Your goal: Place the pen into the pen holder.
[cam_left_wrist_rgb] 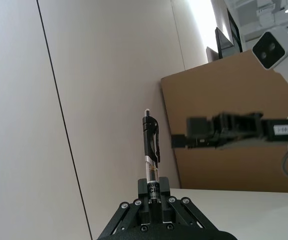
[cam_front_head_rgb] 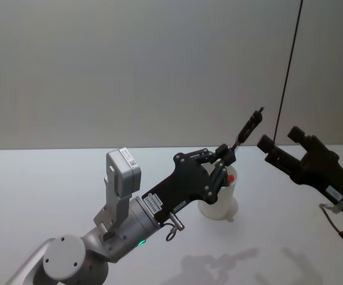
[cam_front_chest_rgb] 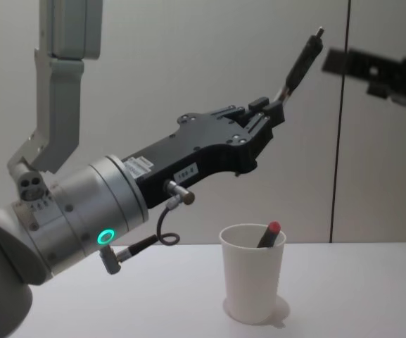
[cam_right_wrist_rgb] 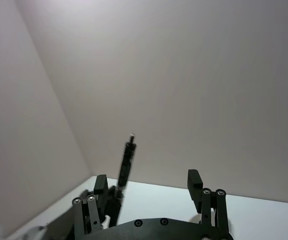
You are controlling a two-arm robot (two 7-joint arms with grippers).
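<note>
Two hands up. Left hand (cam_front_chest_rgb: 276, 109) grips the lower barrel of a black pen (cam_front_chest_rgb: 301, 60), well above the pen holder (cam_front_chest_rgb: 252, 282); the pen slants upward, away from the holder. Right hand (cam_front_head_rgb: 280, 138) is spread open and empty, higher still and right of the holder. Holder upright on the bench (cam_front_chest_rgb: 364, 296), red-tipped stick (cam_front_chest_rgb: 269, 234) inside.

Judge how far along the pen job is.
Done: the left end effector grips the black pen, clear of the table. In hand: it holds the pen tilted high above the pen holder, near the open right end effector. Left: lowering it in beside the red-tipped item, then release.
</note>
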